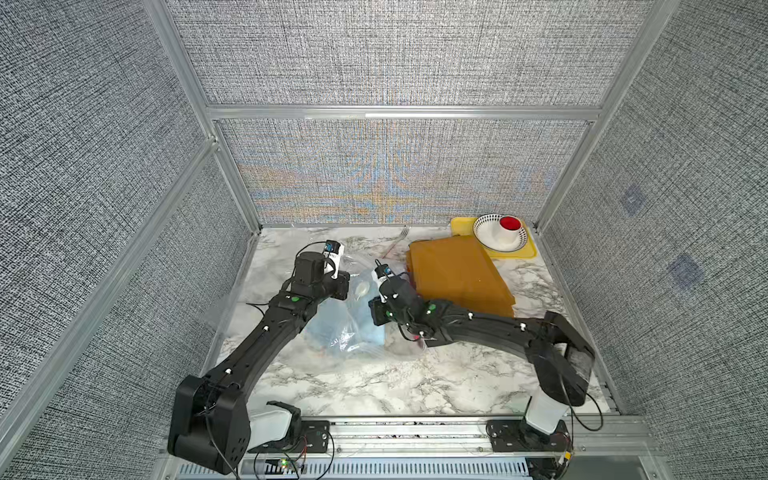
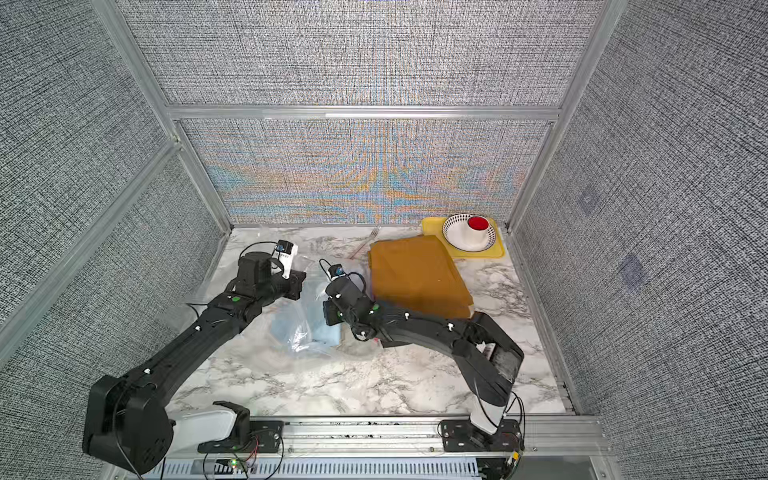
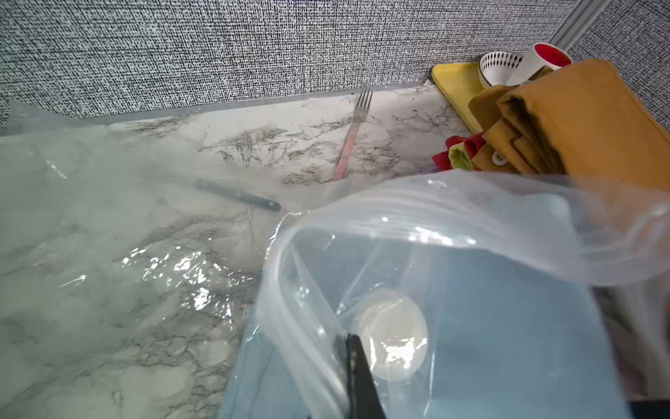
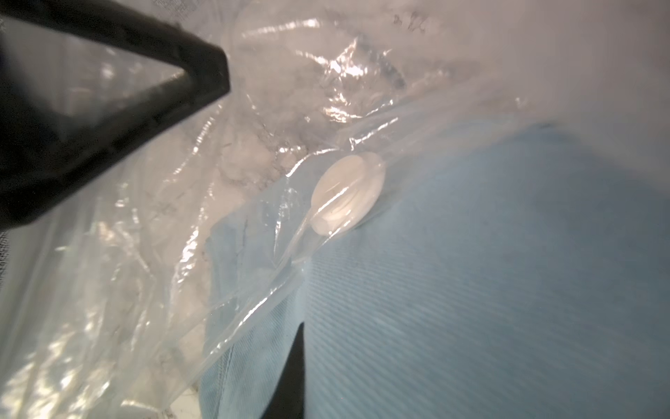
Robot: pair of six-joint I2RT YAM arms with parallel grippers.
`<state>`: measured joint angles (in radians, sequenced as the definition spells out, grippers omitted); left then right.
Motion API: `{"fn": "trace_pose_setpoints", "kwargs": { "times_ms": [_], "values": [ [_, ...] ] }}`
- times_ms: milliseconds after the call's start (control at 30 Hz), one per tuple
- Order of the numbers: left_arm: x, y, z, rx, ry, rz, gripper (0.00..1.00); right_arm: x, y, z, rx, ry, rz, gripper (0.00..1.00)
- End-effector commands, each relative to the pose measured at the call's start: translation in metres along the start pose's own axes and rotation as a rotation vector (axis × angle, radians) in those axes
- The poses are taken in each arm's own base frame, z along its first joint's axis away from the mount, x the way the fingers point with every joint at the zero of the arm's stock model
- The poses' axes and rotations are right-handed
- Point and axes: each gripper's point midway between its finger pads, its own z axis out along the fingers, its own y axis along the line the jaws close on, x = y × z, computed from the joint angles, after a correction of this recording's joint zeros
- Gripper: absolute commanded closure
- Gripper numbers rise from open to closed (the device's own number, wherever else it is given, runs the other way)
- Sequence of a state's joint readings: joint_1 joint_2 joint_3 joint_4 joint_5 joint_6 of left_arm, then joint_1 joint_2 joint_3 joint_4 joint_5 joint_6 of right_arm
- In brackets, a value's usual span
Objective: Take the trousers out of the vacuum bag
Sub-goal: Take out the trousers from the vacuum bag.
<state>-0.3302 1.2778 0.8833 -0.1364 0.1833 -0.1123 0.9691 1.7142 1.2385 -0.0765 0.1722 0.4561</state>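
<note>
Light blue trousers (image 4: 471, 290) | in vacuum bag (image 4: 127, 254) | pinched at right claw (image 4: 296, 362) tip

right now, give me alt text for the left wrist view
A see-through vacuum bag, white round valve on it and light blue trousers inside, fills the foreground, its plastic apparently pinched in the shut left gripper. Behind, on the marble table, lie a pink-handled fork and folded orange trousers by a yellow tray.
</note>
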Motion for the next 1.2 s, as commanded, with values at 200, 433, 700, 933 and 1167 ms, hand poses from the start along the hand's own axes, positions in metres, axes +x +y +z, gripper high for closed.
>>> {"fn": "trace_pose_setpoints", "kwargs": {
  "times_ms": [200,433,700,933,1167],
  "values": [
    [-0.005,0.005,0.014,-0.017,-0.007,-0.015,1.00,-0.032,0.057,-0.059,-0.268,-0.072,-0.295,1.00],
    [-0.015,0.005,0.025,-0.008,-0.013,-0.026,1.00,-0.014,0.095,-0.081,-0.513,0.005,-0.377,1.00],
    [-0.007,0.008,0.033,-0.014,0.003,-0.039,1.00,-0.026,0.101,-0.113,-0.560,-0.041,-0.419,1.00],
    [0.018,0.012,0.038,-0.023,0.036,-0.062,1.00,-0.053,0.101,-0.153,-0.589,-0.159,-0.439,1.00],
    [0.033,0.018,0.041,-0.054,0.067,-0.059,1.00,-0.063,0.114,-0.188,-0.706,-0.195,-0.477,1.00]
  ]
}}
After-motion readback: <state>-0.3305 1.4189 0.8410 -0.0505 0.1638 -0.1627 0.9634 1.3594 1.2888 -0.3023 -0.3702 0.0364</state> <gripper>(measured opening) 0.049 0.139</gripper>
